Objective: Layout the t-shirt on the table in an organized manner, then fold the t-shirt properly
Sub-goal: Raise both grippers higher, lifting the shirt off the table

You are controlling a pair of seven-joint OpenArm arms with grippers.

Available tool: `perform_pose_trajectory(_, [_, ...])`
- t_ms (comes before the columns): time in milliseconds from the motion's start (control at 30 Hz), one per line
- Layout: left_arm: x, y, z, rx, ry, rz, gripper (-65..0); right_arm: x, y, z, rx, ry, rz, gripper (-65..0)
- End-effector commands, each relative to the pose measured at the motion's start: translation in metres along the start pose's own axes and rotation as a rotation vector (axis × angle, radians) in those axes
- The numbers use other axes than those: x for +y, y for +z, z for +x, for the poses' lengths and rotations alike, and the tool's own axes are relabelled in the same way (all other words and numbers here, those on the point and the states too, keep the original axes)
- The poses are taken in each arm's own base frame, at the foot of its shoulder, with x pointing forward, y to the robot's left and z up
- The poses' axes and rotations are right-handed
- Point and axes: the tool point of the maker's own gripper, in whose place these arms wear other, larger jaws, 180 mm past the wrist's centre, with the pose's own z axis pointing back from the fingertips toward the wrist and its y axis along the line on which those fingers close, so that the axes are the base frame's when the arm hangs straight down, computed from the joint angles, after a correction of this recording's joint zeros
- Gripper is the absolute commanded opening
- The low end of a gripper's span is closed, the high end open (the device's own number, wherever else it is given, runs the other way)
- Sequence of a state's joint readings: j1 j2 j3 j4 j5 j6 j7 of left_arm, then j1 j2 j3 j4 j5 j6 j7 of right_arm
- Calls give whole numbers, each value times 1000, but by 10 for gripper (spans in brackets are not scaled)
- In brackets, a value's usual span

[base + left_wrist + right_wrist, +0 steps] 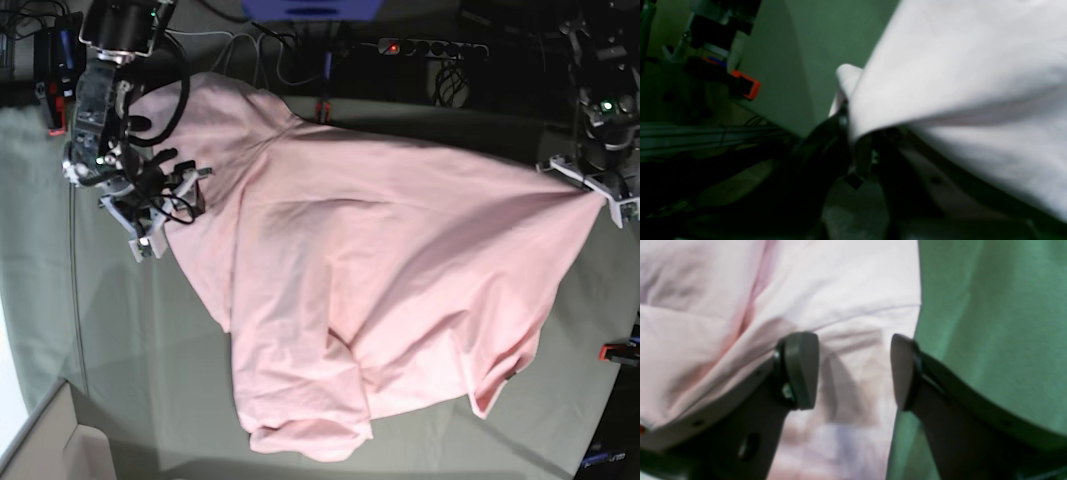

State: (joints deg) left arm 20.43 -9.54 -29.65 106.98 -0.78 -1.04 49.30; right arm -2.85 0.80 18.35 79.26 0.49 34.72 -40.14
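Base view showed the t-shirt [380, 300] spread across the table [130, 340] but still rumpled, its lower edge bunched, so laying out looked unfinished and no folding had begun. At one corner the left gripper [848, 133] was clamped on the hem; the right gripper [853, 370] stood with jaws apart over the shirt's edge, holding nothing. No lettering showed; the left wrist picture was dark and blurred.

No readable text shows in any view.
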Motion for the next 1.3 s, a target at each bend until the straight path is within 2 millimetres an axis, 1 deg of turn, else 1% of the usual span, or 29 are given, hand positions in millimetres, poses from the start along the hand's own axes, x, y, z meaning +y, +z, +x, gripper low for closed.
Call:
perform_pose_trajectory(0, [7, 2, 12, -43, 0, 24, -649, -4, 0, 11, -30, 5, -1, -306])
perform_pose_trajectory(67, [8, 2, 12, -42, -1, 24, -649, -5, -4, 10, -22, -7, 3, -307])
perform_pose_trajectory(100, [8, 1, 12, -42, 0, 24, -649, -9, -3, 10, -19, -4, -3, -307])
perform_pose_trajectory(200, [8, -4, 4, -14, 1, 26, -649, -9, -3, 8, -14, 3, -3, -311])
perform_pose_trajectory(267, [9, -8, -2, 5, 1, 27, -649, -9, -3, 8, -13, 3, -3, -339])
perform_pose_trajectory(333, [10, -10, -7, 19, -1, 29, -649, -9, -3, 7, -11, 3, -2, -398])
perform_pose_trajectory(367, [10, -11, -7, 21, 0, 29, -649, -8, -3, 5, -8, 3, -1, -443])
perform_pose_trajectory(400, [10, -11, -8, 22, 0, 29, -649, -6, -3, 1, 0, 8, 6, -504])
perform_pose_trajectory(467, [11, -11, -7, 22, -1, 29, -649, 1, -4, -3, 10, 23, 20, -650])
perform_pose_trajectory(533, [11, -11, -6, 19, -1, 29, -649, 5, -2, -8, 20, 36, 24, -650])
perform_pose_trajectory(633, [11, -10, -5, 13, -3, 30, -649, 6, 12, -6, -9, 59, 6, -650])
perform_pose_trajectory(733, [11, -10, -5, 13, -3, 30, -649, 9, 35, 5, -67, 99, -26, -650])
perform_pose_trajectory(833, [11, -9, -4, 12, -3, 30, -649, 12, 59, 22, -138, 135, -61, -650])
perform_pose_trajectory(900, [12, -7, 0, -1, -5, 31, -649, 15, 74, 29, -172, 160, -79, -650])
perform_pose_trajectory(1000, [12, -3, 5, -20, -5, 33, -649, 23, 92, 39, -233, 160, -64, -650])
perform_pose_trajectory(1033, [15, -3, 5, -19, 1, 39, -649, 22, 96, 40, -244, 151, -65, -650])
perform_pose_trajectory(1100, [20, -3, 5, -19, 19, 54, -649, 16, 97, 37, -237, 136, -75, -650])
perform_pose_trajectory(1200, [23, -5, 3, -12, 27, 59, -649, 13, 80, 17, -180, 95, -52, -650])
perform_pose_trajectory(1267, [21, -5, 3, -11, 24, 54, -649, 11, 66, 10, -147, 69, -37, -650])
